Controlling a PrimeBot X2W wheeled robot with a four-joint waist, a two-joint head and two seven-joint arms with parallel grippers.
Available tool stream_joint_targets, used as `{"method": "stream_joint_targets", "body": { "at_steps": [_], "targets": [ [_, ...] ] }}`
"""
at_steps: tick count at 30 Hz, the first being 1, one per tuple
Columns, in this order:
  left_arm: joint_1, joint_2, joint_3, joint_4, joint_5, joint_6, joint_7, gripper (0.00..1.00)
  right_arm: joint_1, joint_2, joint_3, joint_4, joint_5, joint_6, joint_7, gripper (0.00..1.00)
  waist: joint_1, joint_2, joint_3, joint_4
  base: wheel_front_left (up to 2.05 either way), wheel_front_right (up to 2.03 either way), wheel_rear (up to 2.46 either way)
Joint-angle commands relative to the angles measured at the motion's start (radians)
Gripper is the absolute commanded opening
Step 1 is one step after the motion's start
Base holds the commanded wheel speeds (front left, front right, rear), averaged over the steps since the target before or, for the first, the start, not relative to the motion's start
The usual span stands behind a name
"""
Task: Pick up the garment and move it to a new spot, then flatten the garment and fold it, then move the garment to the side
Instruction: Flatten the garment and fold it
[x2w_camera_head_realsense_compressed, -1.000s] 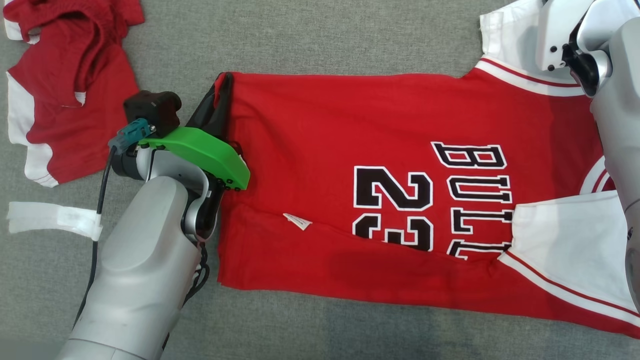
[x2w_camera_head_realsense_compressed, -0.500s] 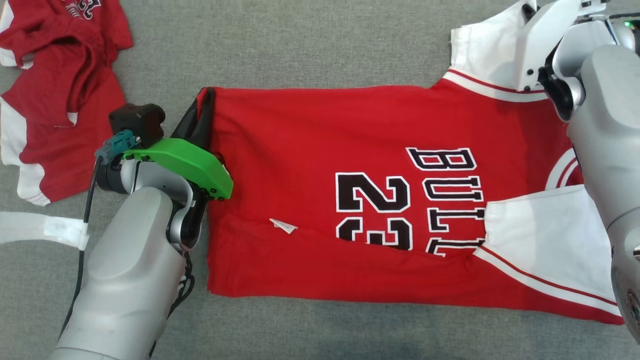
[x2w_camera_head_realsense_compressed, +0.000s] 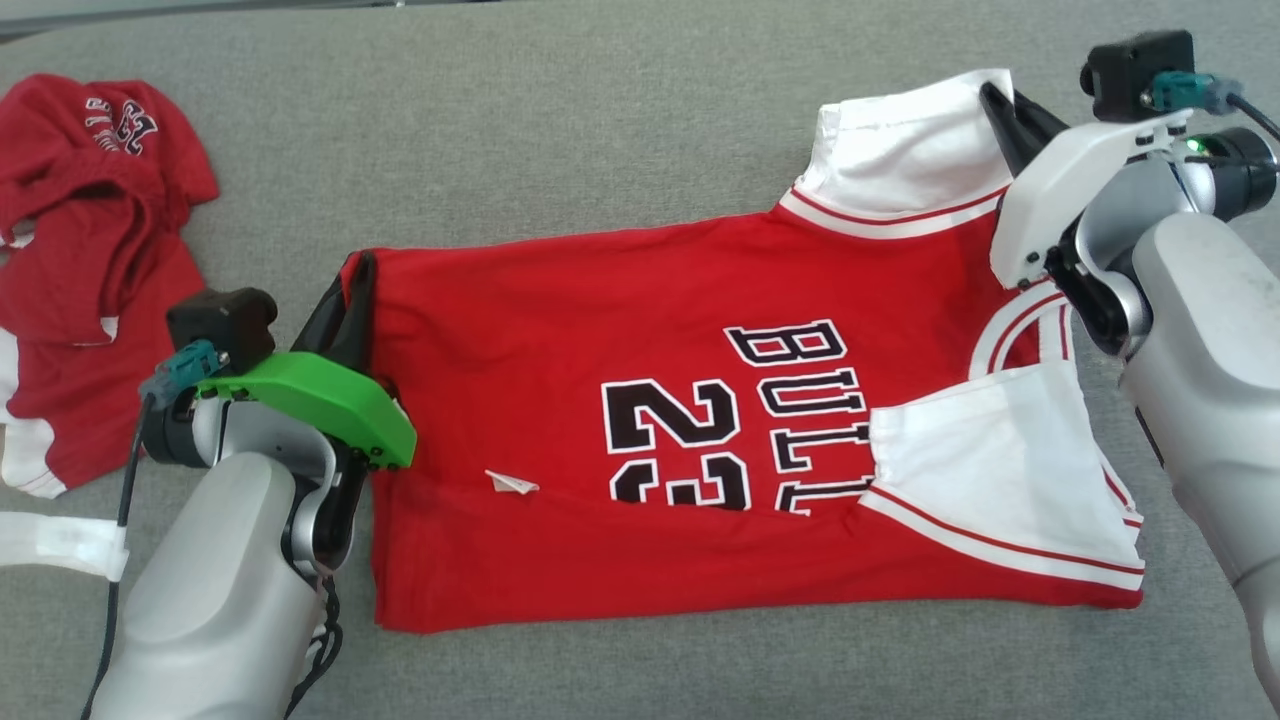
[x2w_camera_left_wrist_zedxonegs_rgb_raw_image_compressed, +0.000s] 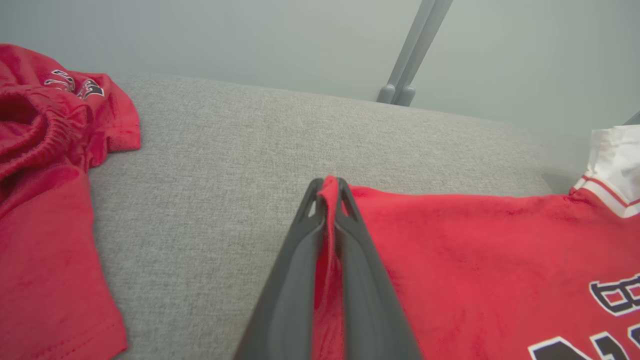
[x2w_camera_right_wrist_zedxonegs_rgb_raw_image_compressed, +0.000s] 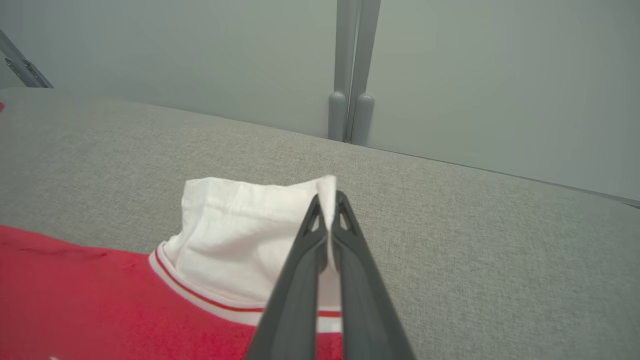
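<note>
The garment (x2w_camera_head_realsense_compressed: 600, 320) is a red jersey with white sleeves and black "BULLS 23" print, lying spread across the grey surface. Its near long edge is folded over the print. My left gripper (x2w_camera_head_realsense_compressed: 358, 270) is shut on the far hem corner of the garment (x2w_camera_left_wrist_zedxonegs_rgb_raw_image_compressed: 450, 250); red cloth sits pinched between the dark fingers (x2w_camera_left_wrist_zedxonegs_rgb_raw_image_compressed: 350, 250). My right gripper (x2w_camera_head_realsense_compressed: 992, 97) is shut on the edge of the far white sleeve (x2w_camera_head_realsense_compressed: 900, 150), which stands lifted. In the right wrist view the gripper (x2w_camera_right_wrist_zedxonegs_rgb_raw_image_compressed: 327, 200) pinches that white sleeve (x2w_camera_right_wrist_zedxonegs_rgb_raw_image_compressed: 235, 235).
A second red garment (x2w_camera_head_realsense_compressed: 80, 270) lies crumpled at the far left, seen also as a red heap (x2w_camera_left_wrist_zedxonegs_rgb_raw_image_compressed: 45, 200) in the left wrist view. White tape (x2w_camera_head_realsense_compressed: 50, 540) is stuck on my left arm's cable. A grey wall with a post (x2w_camera_right_wrist_zedxonegs_rgb_raw_image_compressed: 350, 65) runs behind the far edge.
The head camera has shifted, so the whole scene sits lower and further left. My right gripper has shut on the white sleeve edge and lifted it. The left gripper keeps its hold.
</note>
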Motion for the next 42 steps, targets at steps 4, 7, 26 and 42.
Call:
{"method": "stream_joint_targets", "body": {
  "at_steps": [4,7,26,42],
  "targets": [
    [0.083,0.043,0.003,-0.086,-0.007,0.022,0.015,0.00,0.128,-0.041,-0.017,-0.134,0.052,-0.002,-0.003,0.00,0.0000,0.0037,-0.073,-0.060,0.00,0.00,0.00],
    [0.145,0.067,0.011,-0.158,-0.018,0.043,0.026,0.00,0.228,-0.057,-0.062,-0.234,0.066,-0.002,0.001,0.00,0.0000,0.0037,-0.086,-0.069,0.00,0.00,0.00],
    [0.440,0.066,0.061,-0.346,-0.097,0.155,0.000,0.00,0.715,0.108,-0.298,-0.588,-0.048,-0.001,0.081,0.00,0.0000,0.0037,-0.110,-0.085,0.00,0.00,0.00],
    [0.513,0.030,0.064,-0.325,-0.134,0.137,-0.050,0.70,0.808,0.148,-0.331,-0.565,-0.073,-0.001,0.039,0.32,0.0000,0.0037,-0.138,-0.086,0.00,0.00,0.00]
  ]
}}
